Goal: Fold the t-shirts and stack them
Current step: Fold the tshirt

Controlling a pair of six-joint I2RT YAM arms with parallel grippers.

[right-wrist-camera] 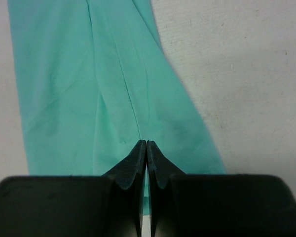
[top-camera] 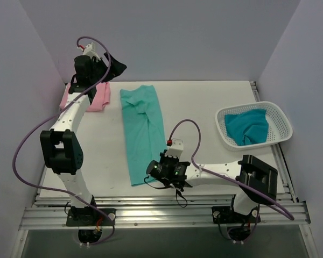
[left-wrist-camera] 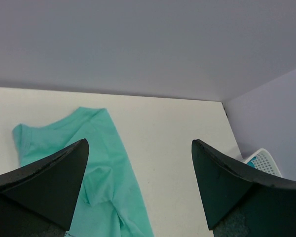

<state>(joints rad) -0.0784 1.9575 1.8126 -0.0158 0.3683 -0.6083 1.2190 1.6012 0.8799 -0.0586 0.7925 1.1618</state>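
Right fingers (right-wrist-camera: 133,165) together over mint t-shirt (right-wrist-camera: 64,84)

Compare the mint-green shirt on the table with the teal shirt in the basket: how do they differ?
Colour: the mint-green shirt is pale, the teal shirt darker and bluer. Place: the mint-green one lies on the table, the teal one sits in the white basket. Shape: the mint-green one is folded into a long narrow strip, the teal one is loosely bunched. Both are plain soft cloth.
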